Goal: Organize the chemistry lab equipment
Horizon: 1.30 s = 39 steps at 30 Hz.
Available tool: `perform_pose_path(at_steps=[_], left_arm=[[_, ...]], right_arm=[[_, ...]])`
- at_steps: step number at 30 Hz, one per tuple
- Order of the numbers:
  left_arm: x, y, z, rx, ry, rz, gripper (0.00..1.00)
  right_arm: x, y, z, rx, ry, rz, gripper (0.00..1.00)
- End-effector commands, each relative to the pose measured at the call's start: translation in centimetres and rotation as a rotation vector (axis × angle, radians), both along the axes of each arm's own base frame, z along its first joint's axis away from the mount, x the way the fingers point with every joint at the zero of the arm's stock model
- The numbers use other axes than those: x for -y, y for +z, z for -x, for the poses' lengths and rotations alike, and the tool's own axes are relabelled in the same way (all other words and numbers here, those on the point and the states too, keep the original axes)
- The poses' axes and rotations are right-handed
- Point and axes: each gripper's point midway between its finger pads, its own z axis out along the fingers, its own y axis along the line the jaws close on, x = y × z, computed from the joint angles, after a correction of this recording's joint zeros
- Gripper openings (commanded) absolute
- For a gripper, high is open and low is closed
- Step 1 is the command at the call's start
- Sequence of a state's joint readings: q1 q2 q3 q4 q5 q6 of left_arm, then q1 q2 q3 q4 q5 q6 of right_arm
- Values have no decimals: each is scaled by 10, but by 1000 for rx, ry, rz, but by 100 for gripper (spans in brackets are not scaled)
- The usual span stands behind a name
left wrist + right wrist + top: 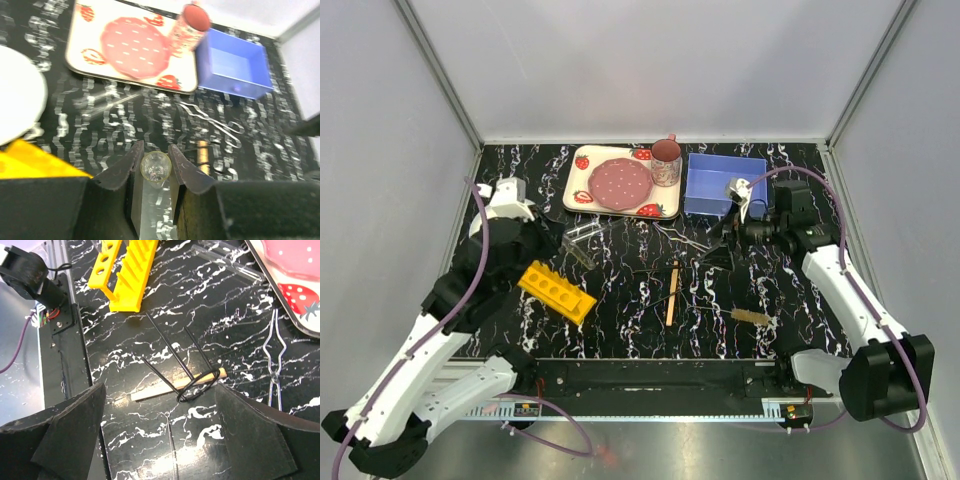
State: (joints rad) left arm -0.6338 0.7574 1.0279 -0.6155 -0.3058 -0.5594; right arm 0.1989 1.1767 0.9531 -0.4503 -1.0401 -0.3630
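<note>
Just beside the yellow plastic rack (556,290): left gripper (155,148) clamped on a clear glass tube (156,167).
Tube is round and transparent, seen end-on between narrow black jaws. Rack is blocky with round holes and lies on the black, white-veined table (630,322). Right of the rack in the top view, the right gripper (159,387) has its jaws spread wide with nothing between them, facing a slim wooden stick (152,392). Thin wire tongs (274,347) lie farther from the rack, and the tan-bristled tube brush (752,318) lies beyond the stick.
</note>
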Motion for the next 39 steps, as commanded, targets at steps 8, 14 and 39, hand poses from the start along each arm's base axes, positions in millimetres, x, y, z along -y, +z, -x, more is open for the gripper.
perform_pose_path(at_steps=[8,14,39], left_arm=[[-105,-15,1,-46,333,-406,17],[-119,-32,-8,-47,406,-407,17],[-120,-55,-17,-68,401,-348,17]], right_arm=[[23,-28,-3,9,-26,16,96],[24,-30,-3,5,-23,12,96],[27,-35,-6,1,-30,19,97]])
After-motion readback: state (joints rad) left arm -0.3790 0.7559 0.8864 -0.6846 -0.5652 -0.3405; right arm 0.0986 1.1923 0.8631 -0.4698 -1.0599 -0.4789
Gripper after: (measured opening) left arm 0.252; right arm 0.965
